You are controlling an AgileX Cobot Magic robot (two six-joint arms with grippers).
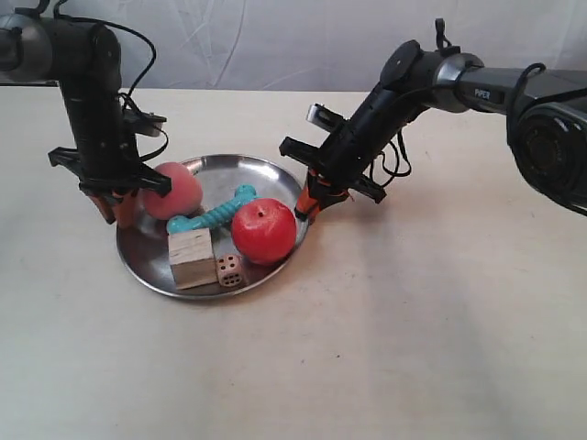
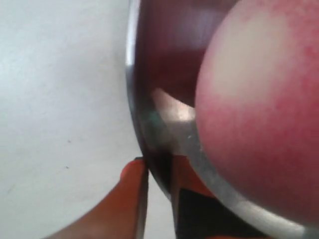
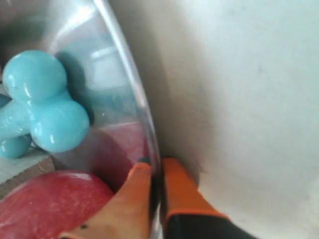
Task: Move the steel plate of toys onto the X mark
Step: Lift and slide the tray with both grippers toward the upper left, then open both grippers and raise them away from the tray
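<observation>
The steel plate [image 1: 155, 274] lies on the table with the toys in it: a pink ball [image 1: 172, 190], a red apple [image 1: 263, 230], a teal bone [image 1: 213, 216], a wooden cube [image 1: 191, 258] and a small die [image 1: 229, 270]. My left gripper [image 1: 119, 207] is slightly open around the plate's rim [image 2: 144, 117] right beside the pink ball [image 2: 259, 99], one finger [image 2: 130, 191] outside the rim. My right gripper [image 1: 310, 203] is shut on the opposite rim [image 3: 133, 87], near the bone [image 3: 45, 109] and apple [image 3: 50, 204]. The X mark is not in view.
The beige table [image 1: 431, 321] spreads around the plate. A white cloth backdrop [image 1: 275, 41] hangs behind its far edge. Both dark arms reach down from the upper corners, with cables along the one at the exterior view's right [image 1: 396, 165].
</observation>
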